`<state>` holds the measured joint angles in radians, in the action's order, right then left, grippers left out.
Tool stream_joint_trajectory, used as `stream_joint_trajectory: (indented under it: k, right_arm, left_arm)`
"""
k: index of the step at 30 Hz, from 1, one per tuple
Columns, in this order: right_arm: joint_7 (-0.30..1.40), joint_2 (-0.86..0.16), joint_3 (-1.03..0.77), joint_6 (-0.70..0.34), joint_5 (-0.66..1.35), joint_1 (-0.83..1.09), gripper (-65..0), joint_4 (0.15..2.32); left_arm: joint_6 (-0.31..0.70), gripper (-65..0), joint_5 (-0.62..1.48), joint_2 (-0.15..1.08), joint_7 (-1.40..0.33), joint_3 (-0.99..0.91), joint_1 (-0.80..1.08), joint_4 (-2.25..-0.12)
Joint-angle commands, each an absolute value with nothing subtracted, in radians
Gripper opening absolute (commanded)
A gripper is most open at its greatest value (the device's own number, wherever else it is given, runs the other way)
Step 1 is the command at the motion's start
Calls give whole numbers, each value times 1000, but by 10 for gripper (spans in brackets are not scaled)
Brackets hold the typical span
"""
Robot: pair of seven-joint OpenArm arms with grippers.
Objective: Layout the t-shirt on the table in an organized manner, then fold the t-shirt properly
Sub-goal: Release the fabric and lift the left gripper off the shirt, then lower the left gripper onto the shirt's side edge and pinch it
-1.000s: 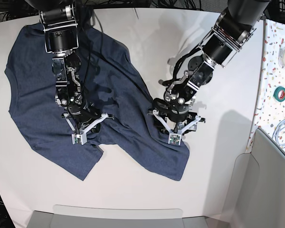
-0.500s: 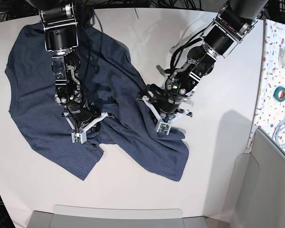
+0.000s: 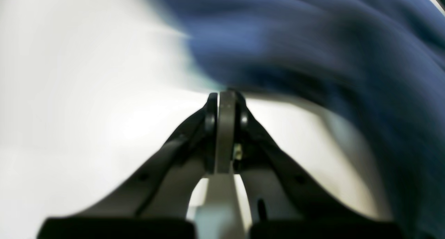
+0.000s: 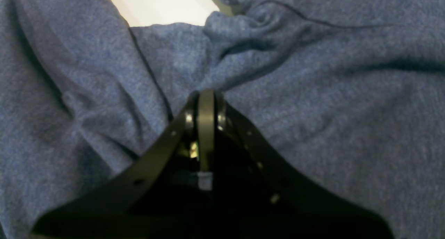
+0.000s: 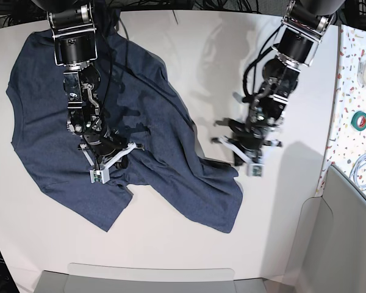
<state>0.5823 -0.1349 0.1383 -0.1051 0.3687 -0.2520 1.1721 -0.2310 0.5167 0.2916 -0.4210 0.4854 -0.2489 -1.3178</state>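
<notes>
The t-shirt (image 5: 110, 122) lies crumpled across the left and middle of the table (image 5: 171, 256), its long axis running from the far left corner toward the near right, where one hem corner points at the table's near edge.

The right gripper (image 5: 104, 171) sits on the cloth near the shirt's middle, jaws clenched; the right wrist view shows a ridge of fabric gathered at the tips, so it looks to be pinching a fold of the shirt.

The left gripper (image 5: 251, 165) is over bare table just right of the shirt's right edge, jaws pressed together. Its wrist view is badly blurred, but nothing seems caught between the tips, and the cloth lies beyond and to the side of them.

Compared with a second ago, the left gripper was spread open on the shirt's right flap; it has since closed and drawn rightward off the cloth, apparently empty, while the flap's edge has shifted only a little. The right gripper has barely moved.

Any spreading pull depends on the shirt's right edge lying just left of the left gripper, the nearer arm.
</notes>
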Motion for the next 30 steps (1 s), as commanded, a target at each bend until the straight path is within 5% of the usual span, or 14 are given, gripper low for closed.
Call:
stream_joint_trajectory:
  k: [1,3,8,12,23,30]
  right_arm:
    - [702,-145,142,-77,337,-236,-650,1158]
    - [702,-142,145,-77,337,-236,-650,1158]
    - [702,-140,145,-77,337,-236,-650,1158]
    - [702,-142,145,-77,337,-236,-650,1158]
    - [702,-143,140,-166,337,-223,-650,1158]
    - [702,-140,145,-191,337,-222,-650,1158]
  left_arm:
    - [-225,-650,513,289,-401,452,-275,-1336]
    - [-225,-621,513,291,-412,406,-275,-1325]
    - [-225,-407,519,286,-521,358,-280,-1290]
    - [-182,-308,521,286,-558,360,-277,-1320]
    - [102,-299,564,288,-553,361,-280,-1314]
    - [136,-298,561,288,-476,363,-341,-1185]
